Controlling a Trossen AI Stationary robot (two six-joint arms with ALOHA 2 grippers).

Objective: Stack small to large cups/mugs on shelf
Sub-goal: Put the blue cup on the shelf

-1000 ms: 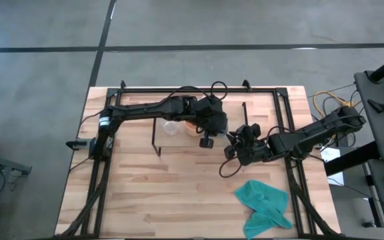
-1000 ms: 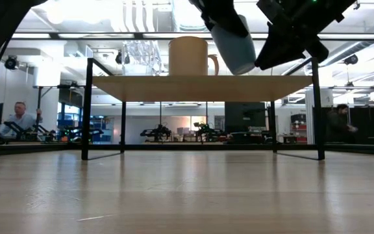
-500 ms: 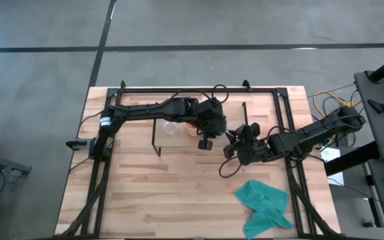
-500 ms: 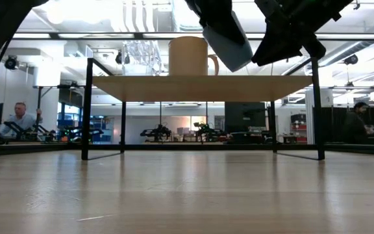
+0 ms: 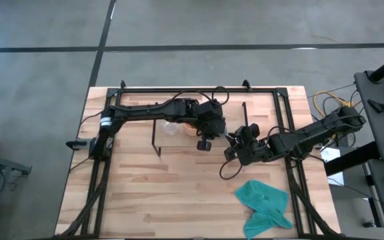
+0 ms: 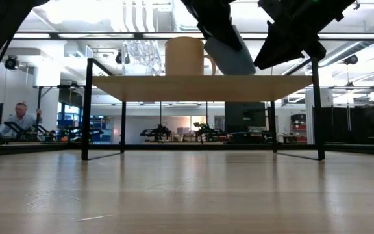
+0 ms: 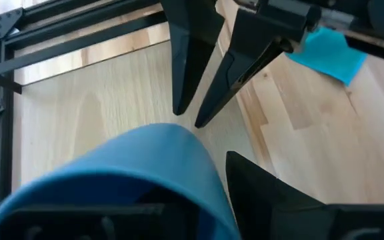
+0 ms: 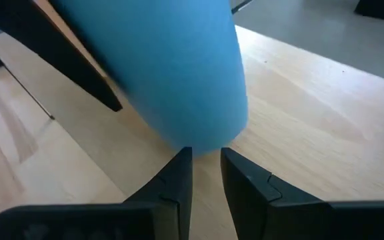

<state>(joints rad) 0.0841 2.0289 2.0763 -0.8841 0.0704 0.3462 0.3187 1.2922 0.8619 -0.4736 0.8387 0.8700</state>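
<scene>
Gripping the small blue cup [image 7: 112, 183] in my left gripper [image 5: 205, 127], I hold it in the air above the shelf [image 6: 203, 88], tilted so its long axis slants rather than standing upright. Seen from table height, the cup hangs just beside the orange mug [image 6: 184, 56], on the side nearer the shelf's right end, with its lower end close to the board but, as far as I can tell, not yet resting on it. The mug stands upright near the middle of the shelf, handle pointing toward the cup. The tiny clear glass cup [image 5: 170, 127] sits farther toward the shelf's left end, on the mug's other side.

My right gripper [image 5: 243, 141] waits by the shelf's front edge, its two fingers [image 8: 179, 175] nearly together and holding nothing, their tips pointing at the cup's lower end.

My judgement: the left arm is the nearer one and already carries the cup. The free spot lies straight below, toward the shelf's right end, so the cup must be righted before lowering.
</scene>
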